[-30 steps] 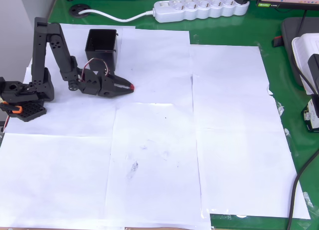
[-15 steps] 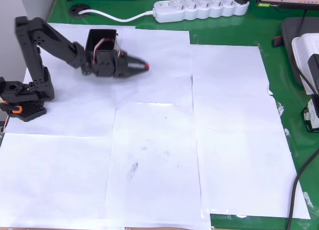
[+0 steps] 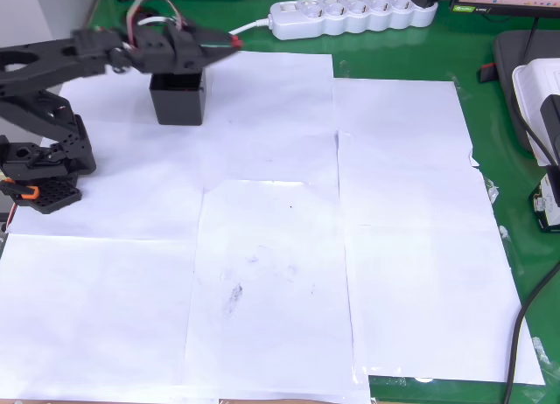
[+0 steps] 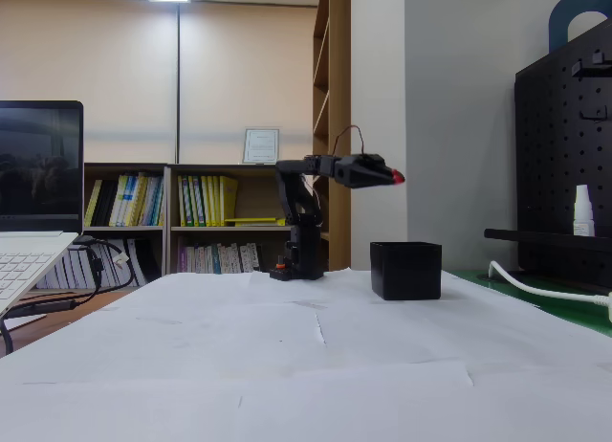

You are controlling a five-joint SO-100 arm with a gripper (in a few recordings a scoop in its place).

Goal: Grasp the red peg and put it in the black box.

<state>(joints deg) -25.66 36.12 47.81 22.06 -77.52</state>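
Red peg held aloft above the black box.
We found the fingers clenched on the red peg, raised well clear above the black box, which stood on the paper-covered bench; overhead, the peg sat past the box's right wall.

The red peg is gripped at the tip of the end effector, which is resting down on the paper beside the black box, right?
Not quite. The end effector does grip the red peg at its tip, but it is raised in the air, higher than the black box, not resting on the paper. The fixed view shows clear space between them.
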